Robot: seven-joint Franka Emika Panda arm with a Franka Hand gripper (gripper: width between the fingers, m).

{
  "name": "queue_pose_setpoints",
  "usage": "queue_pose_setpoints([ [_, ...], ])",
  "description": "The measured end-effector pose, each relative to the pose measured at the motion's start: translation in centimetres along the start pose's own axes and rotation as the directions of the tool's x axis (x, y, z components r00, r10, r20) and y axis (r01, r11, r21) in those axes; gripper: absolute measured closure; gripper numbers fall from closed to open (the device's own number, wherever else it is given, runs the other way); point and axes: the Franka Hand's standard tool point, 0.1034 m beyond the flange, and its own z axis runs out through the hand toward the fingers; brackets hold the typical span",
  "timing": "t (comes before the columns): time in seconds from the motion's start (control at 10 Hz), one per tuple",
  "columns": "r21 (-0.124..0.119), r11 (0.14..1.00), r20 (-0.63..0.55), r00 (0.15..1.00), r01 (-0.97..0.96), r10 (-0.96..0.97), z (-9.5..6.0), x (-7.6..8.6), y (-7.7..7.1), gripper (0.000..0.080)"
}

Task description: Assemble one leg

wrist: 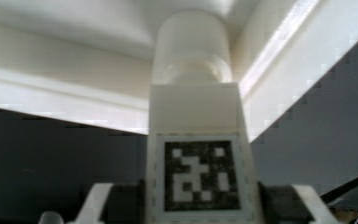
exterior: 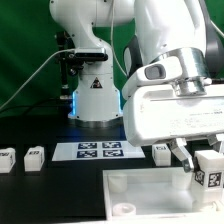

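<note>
The white arm (exterior: pixel 90 45) rises from its base at the back of the black tabletop (exterior: pixel 50 195), and its wrist fills the exterior view's right. The large flat white plate (exterior: pixel 145 192) lies at the front, with a round socket showing at its near corner. Behind it the marker board (exterior: pixel 99 151) lies flat, showing 4 tags. The claw (exterior: pixel 200 160) is clamped on 1 leg (exterior: pixel 210 174), held upright with its tag facing the camera, at the plate's edge on the exterior view's right. I cannot tell whether the leg touches the plate. In the wrist view the leg (wrist: pixel 201 130) stands between 2 fingers (wrist: pixel 101 205), its tag near the claw (wrist: pixel 197 205). 3 loose legs sit on the tabletop: 2 (exterior: pixel 7 158) (exterior: pixel 33 157) on the exterior view's left of the marker board, 1 (exterior: pixel 160 152) just beside its right end.
</note>
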Motion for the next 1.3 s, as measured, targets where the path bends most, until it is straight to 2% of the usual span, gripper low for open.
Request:
queue_pose_setpoints([
  [0.1, 0.001, 1.000, 0.005, 1.000, 0.000, 0.000, 0.06, -0.12, -0.03, 0.0503],
  [0.2, 0.001, 1.000, 0.006, 1.000, 0.000, 0.000, 0.07, -0.15, -0.03, 0.0250],
  [0.4, 0.001, 1.000, 0.006, 1.000, 0.000, 0.000, 0.10, -0.19, -0.04, 0.0250],
  [0.5, 0.002, 1.000, 0.006, 1.000, 0.000, 0.000, 0.11, -0.20, -0.04, 0.0168],
  [1.2, 0.002, 1.000, 0.009, 1.000, 0.000, 0.000, 0.15, -0.28, -0.06, 0.0150],
  [1.3, 0.012, 1.000, 0.045, 0.999, -0.004, 0.004, 0.14, -0.53, -0.35, 0.0150],
])
